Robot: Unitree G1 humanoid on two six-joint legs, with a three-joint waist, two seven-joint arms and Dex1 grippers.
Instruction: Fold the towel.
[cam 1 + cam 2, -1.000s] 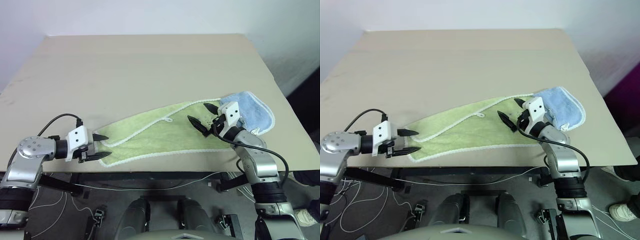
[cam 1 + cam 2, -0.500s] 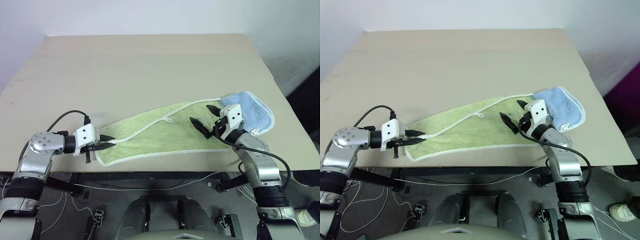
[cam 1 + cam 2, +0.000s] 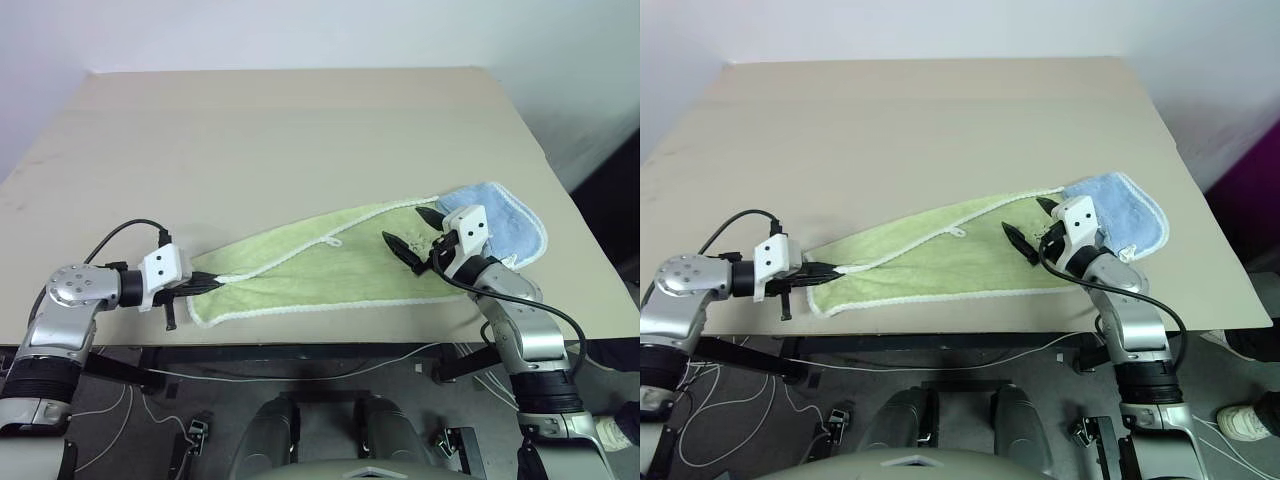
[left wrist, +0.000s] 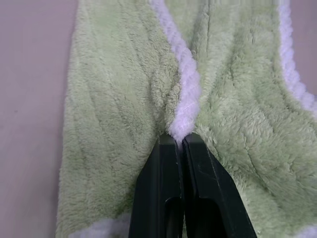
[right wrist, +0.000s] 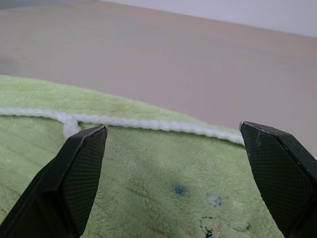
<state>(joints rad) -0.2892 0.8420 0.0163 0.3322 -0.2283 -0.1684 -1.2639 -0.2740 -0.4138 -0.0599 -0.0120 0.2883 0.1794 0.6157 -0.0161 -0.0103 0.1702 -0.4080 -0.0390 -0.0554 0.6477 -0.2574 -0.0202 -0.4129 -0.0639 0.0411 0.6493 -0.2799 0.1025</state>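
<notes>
The light yellow-green towel (image 3: 320, 265) lies stretched out near the table's front edge, with a small white loop (image 3: 335, 240) on its far edging. My left gripper (image 3: 212, 285) is shut on the white edging (image 4: 184, 106) at the towel's left end, and the cloth puckers around the fingertips (image 4: 171, 148). My right gripper (image 3: 408, 228) hovers open just above the towel's right end, with nothing between its fingers. A small dark print (image 5: 179, 189) shows on the cloth below it.
A smaller light blue towel (image 3: 512, 218) lies bunched at the right, touching the green towel's right end, right behind my right gripper. The tan table (image 3: 300, 130) stretches bare beyond the towels. Its front edge runs just below the towel.
My left gripper has shut on the edging of the towel's left end, and that end has bunched slightly. The right gripper has stayed open in place.
</notes>
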